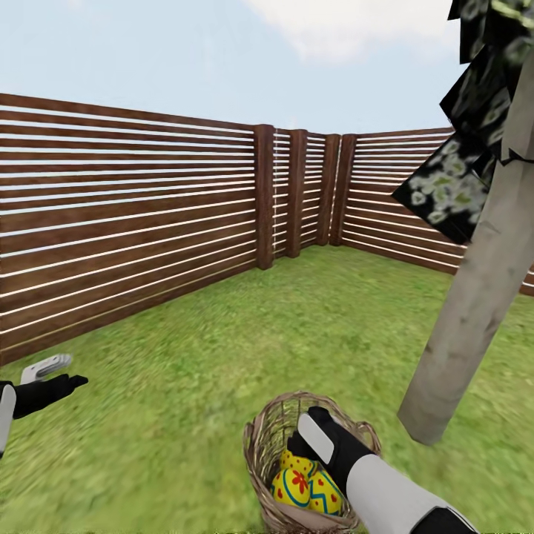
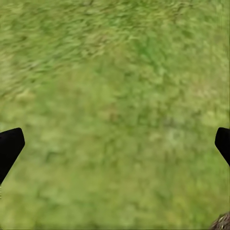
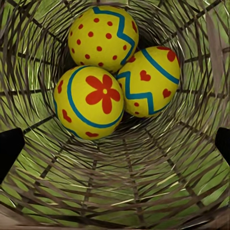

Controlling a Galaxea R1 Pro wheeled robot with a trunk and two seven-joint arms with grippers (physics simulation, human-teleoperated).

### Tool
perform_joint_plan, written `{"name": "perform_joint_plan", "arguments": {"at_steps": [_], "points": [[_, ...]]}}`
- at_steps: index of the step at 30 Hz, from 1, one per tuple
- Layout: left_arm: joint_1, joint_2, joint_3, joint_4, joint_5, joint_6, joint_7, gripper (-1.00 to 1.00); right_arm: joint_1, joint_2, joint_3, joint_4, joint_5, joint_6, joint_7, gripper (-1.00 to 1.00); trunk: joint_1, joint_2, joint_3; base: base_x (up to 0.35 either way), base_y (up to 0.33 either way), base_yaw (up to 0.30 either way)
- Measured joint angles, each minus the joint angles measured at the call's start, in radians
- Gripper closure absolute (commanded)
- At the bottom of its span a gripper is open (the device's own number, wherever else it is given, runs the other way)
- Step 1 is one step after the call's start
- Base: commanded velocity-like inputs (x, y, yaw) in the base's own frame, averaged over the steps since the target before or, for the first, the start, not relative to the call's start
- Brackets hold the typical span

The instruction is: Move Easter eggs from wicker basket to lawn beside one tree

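wicker basket: rough woven cane; Easter eggs: smooth painted; fence: wood slats

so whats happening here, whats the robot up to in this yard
The robot's right hand is reaching into the wicker basket on the lawn, open, fingers not yet touching anything. All three Easter eggs lie bunched together at the bottom of the basket. The left hand hangs open over bare grass, holding nothing. A tree with a grey-beige trunk stands just right of the basket, well away from the wooden fence.
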Motion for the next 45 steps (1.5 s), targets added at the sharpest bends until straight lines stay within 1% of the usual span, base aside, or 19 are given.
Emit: {"name": "perform_joint_plan", "arguments": {"at_steps": [3,18,22,28,33,37,45], "points": [[0.000,0.000,0.000,0.000,0.000,0.000,0.000,-1.00,0.000,0.000,0.000,0.000,0.000,0.000,0.000,-1.00,0.012,-0.021,-0.014,0.000,0.000,0.073],[0.000,-0.001,-0.001,0.000,0.000,-0.001,0.000,-1.00,0.000,0.000,-0.002,0.000,0.000,-0.002,0.000,-1.00,0.012,-0.021,-0.039,0.000,0.000,0.075],[0.000,-0.001,-0.016,0.000,0.001,-0.001,0.000,-1.00,0.000,0.000,-0.003,0.000,-0.001,-0.010,0.000,-1.00,0.012,-0.021,-0.045,0.006,0.006,0.075],[0.000,-0.002,-0.022,0.000,0.000,-0.002,0.000,-1.00,0.000,0.000,-0.003,0.000,-0.002,-0.037,0.000,-1.00,0.012,-0.021,-0.055,0.030,0.028,-0.003],[0.000,-0.002,-0.023,0.000,0.000,-0.002,0.000,-1.00,0.000,0.000,-0.003,0.000,-0.001,-0.040,0.001,-1.00,0.012,-0.021,-0.057,0.014,0.003,-0.028],[0.000,-0.002,-0.023,0.000,0.000,-0.002,0.000,-1.00,0.000,0.000,-0.003,0.000,-0.001,-0.040,0.001,-1.00,0.011,-0.021,-0.058,0.168,0.000,-0.042],[0.000,-0.002,-0.023,0.000,0.000,-0.002,0.000,-1.00,0.000,0.000,-0.002,0.000,-0.001,-0.040,0.001,-1.00,0.012,-0.021,-0.058,0.067,0.000,-0.190]]}}
